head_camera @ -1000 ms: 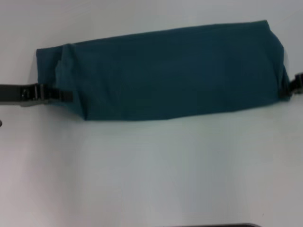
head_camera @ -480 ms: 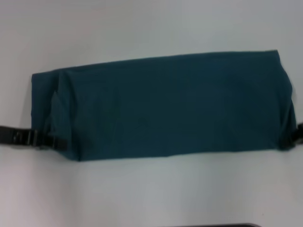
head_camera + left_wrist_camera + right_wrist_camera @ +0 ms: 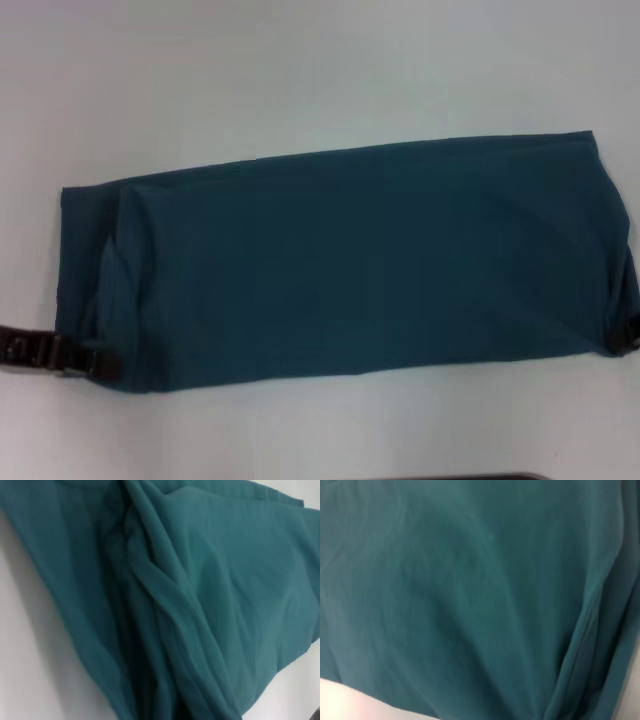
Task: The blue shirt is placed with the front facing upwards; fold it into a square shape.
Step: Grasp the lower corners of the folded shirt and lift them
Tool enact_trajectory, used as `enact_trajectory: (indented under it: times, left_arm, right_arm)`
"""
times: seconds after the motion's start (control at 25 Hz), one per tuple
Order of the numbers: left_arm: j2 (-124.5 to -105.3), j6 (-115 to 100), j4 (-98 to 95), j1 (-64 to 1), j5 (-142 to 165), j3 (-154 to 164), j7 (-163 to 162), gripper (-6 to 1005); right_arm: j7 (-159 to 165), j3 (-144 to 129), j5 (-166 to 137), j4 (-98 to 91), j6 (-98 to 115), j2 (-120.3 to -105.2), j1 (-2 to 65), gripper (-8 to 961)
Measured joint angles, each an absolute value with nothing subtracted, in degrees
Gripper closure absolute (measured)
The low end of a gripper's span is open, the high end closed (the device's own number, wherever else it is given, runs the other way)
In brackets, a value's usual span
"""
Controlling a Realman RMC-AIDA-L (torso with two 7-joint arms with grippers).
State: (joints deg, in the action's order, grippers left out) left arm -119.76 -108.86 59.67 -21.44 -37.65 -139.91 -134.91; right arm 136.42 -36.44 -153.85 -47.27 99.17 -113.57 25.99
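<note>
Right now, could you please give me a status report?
Left claw and right claw at opposite near corners of the blue shirt. Shirt folded into a long band. Nothing in the way.

the blue shirt (image 3: pixel 200 605) fills the view, bunched in deep folds over a white surface (image 3: pixel 30 670).

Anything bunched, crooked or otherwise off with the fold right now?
Yes. The blue shirt lies as a long band, tilted: its right end sits farther from the robot than its left. Cloth is bunched in loose folds at the left end, by the left gripper. The right gripper is at the other end.
</note>
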Motion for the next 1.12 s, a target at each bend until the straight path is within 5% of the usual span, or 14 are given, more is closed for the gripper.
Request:
enact_trajectory:
  times: [0.6, 1.12]
  left_arm:
    - [-119.59, -110.7, 57.8, -22.1, -37.0, -142.3, -132.8, 971]
    - [-116.65, -108.1, 60.3, -22.2, -35.2, -150.0, -134.8, 467]
  right_arm:
    - [135.5, -32.8, -154.1, -47.0, 99.6, -113.11, 26.9, 886]
    - [132.2, -26.4, -152.3, -47.4, 102.2, -110.55, 27.4, 594]
